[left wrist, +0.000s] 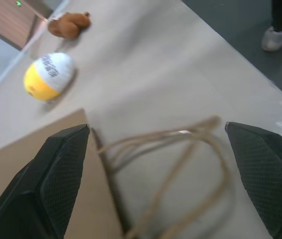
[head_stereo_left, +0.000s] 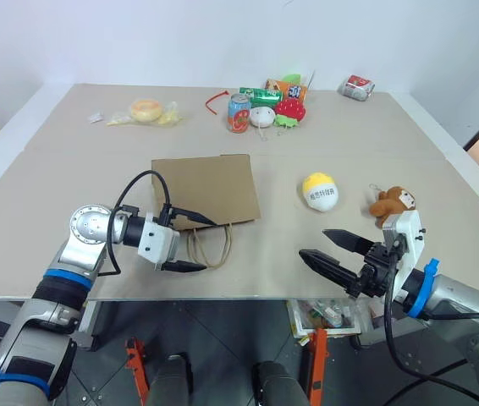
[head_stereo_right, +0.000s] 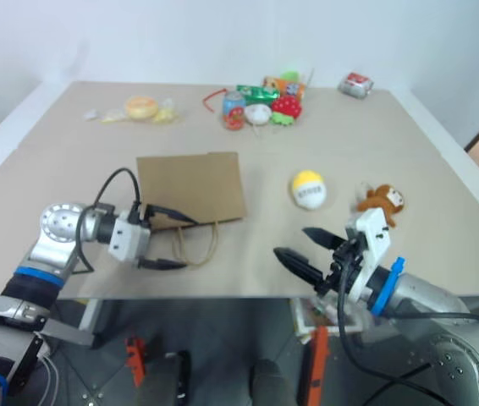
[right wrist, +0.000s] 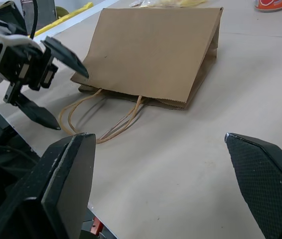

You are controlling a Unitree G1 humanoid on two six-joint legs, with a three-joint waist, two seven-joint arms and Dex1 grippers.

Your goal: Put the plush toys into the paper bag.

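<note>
Left hand [head_stereo_left: 190,242]: lower left of the head view, fingers spread wide and empty, one above and one below the bag's cord handles.
Paper bag [head_stereo_left: 205,189]: lying flat on the tabletop [head_stereo_left: 70,152], centre-left, its handles [head_stereo_left: 210,245] trailing toward the near edge.
Bread packet [head_stereo_left: 145,111]: upper left, a yellowish wrapped roll, well apart from the bag.
Clutter pile: top centre, a drink can [head_stereo_left: 239,112], a red strawberry toy [head_stereo_left: 290,109], a small white ball [head_stereo_left: 261,117], and perhaps snack packs, too small to tell.
Egg toy [head_stereo_left: 320,191]: white with yellow top, right of the bag, resting alone.
Monkey toy [head_stereo_left: 392,203]: brown, right of the egg, just above the right hand's wrist.
Right hand [head_stereo_left: 327,251]: lower right, fingers wide apart, holding nothing, pointing toward the bag.
Crushed can [head_stereo_left: 357,87]: upper right corner.
</note>
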